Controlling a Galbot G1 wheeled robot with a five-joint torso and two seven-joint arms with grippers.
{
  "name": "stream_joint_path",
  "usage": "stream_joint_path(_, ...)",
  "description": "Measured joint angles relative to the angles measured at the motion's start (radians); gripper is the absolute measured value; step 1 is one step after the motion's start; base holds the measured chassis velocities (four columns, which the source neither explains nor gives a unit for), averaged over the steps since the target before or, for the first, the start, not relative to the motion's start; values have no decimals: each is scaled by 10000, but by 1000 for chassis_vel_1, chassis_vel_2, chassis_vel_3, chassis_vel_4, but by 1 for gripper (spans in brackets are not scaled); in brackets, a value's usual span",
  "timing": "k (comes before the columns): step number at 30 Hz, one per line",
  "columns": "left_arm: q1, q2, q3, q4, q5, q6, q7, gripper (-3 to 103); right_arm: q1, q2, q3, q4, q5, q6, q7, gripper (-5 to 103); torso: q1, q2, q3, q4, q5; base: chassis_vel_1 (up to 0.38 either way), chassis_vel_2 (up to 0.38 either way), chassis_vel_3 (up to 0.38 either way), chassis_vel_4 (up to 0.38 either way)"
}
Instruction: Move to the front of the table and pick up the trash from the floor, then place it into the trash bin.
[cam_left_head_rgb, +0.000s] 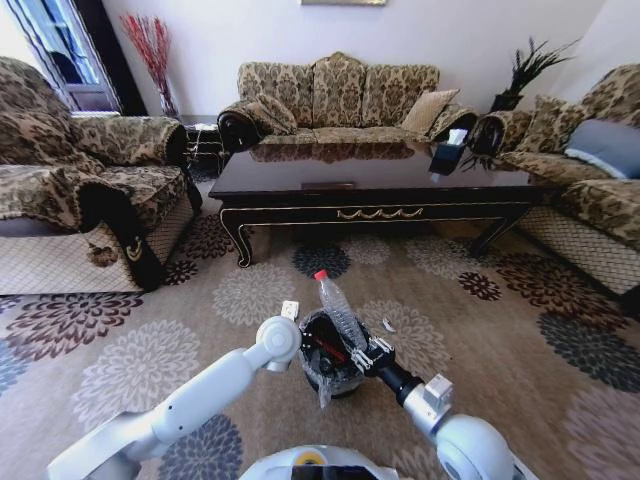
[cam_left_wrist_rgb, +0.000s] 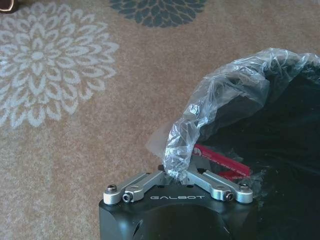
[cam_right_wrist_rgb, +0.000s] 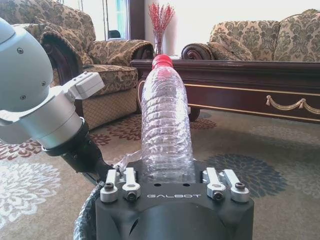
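Flower-patterned carpet (cam_left_head_rgb: 500, 330) spreads before the dark coffee table (cam_left_head_rgb: 370, 180), and on it, close in front of the robot, stands the black trash bin (cam_left_head_rgb: 322, 372). Directly over the bin, the right gripper (cam_left_head_rgb: 358, 352) is opening around a clear plastic bottle (cam_left_head_rgb: 338, 308) with a red cap, tilted upward, the arm reaching in from the right. From the left, the left gripper (cam_left_wrist_rgb: 176, 172) pinches the bin's clear liner (cam_left_wrist_rgb: 225, 95) at the rim, while a small white scrap (cam_left_head_rgb: 290, 310) lies just beside the bin.
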Motion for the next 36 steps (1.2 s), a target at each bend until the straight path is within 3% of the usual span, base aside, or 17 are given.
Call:
stream_joint_path(1, 5, 11, -9, -7, -1, 0, 0, 0, -3, 2, -2, 1, 0, 1, -1, 53, 0, 0, 0, 0, 0, 0, 0, 0, 0)
stream_joint_path(3, 16, 18, -22, -16, 0, 0, 0, 0, -6, 8, -3, 26, 0, 1, -5, 70, 0, 0, 0, 0, 0, 0, 0, 0, 0)
stream_joint_path(5, 17, 17, -22, -18, 3, -1, 0, 0, -12, 16, -1, 30, -5, 1, -5, 70, 0, 0, 0, 1, -1, 0, 0, 0, 0)
stream_joint_path(6, 16, 7, -22, -21, 5, 0, 0, 0, -43, 32, 4, 31, -27, 2, -5, 80, 0, 0, 1, 1, 0, 0, 0, 0, 0)
stream_joint_path(9, -11, -21, -22, -22, 6, 0, 0, 0, -150, 76, 15, 42, -77, 40, -1, 85, 0, 0, 0, 0, 0, 0, 0, 0, 0)
stream_joint_path(12, -49, -23, -15, -22, 8, 0, 0, 0, -243, 144, -15, 42, 20, 340, 26, 99, 0, 0, 0, -1, 0, 0, 0, 0, 0)
stream_joint_path(27, 332, 195, -343, -146, 35, 0, 17, 0, -145, 160, -16, 7, 236, 683, -186, 100, 0, 0, 0, 0, 0, 0, 0, 0, 0)
stream_joint_path(36, 851, 580, -1321, -175, 45, 0, 189, 0, 26, 187, -52, -65, 336, 751, 119, 100, -1, 0, -1, -1, 0, -57, 56, 52, -61)
